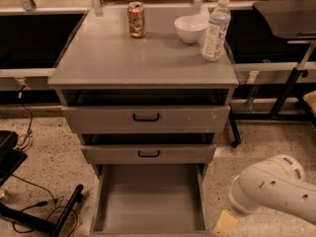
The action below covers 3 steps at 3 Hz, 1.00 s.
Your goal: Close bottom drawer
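The bottom drawer [148, 196] of the grey cabinet [143, 58] is pulled far out toward me. Its plain grey inside is bare, and its front and handle are cut off by the lower edge of the view. The middle drawer [148, 154] and top drawer [146, 118] above it stand slightly out, each with a small black handle. My white arm [276, 191] comes in at the lower right. My gripper [224, 224] shows only as a tan tip, low beside the drawer's right side wall and apart from it.
On the cabinet top stand a soda can [136, 19], a white bowl [190, 28] and a clear water bottle [216, 28]. Black cables and a stand leg [64, 211] lie on the speckled floor at left. A black table leg [286, 90] stands at right.
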Each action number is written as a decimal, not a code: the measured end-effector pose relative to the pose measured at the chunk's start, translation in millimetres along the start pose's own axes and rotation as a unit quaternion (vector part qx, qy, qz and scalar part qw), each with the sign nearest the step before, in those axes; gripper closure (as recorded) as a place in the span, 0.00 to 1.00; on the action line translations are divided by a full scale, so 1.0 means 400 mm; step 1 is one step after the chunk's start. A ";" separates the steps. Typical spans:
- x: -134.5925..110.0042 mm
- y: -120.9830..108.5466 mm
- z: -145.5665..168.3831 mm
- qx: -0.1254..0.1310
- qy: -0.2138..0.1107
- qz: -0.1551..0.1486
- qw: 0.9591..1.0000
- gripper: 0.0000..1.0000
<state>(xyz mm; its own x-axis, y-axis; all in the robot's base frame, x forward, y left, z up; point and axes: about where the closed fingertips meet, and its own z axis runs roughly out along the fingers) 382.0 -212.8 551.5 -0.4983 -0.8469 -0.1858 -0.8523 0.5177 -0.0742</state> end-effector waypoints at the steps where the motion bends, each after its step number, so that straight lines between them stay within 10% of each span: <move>1: 0.079 0.063 0.204 -0.041 -0.003 0.027 0.999 0.19; 3: 0.183 0.166 0.529 -0.092 -0.029 0.061 0.993 0.66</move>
<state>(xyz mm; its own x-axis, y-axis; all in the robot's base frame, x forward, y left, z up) 322.7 -214.6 325.7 -0.5938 -0.7683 -0.2390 -0.8038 0.5801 0.1320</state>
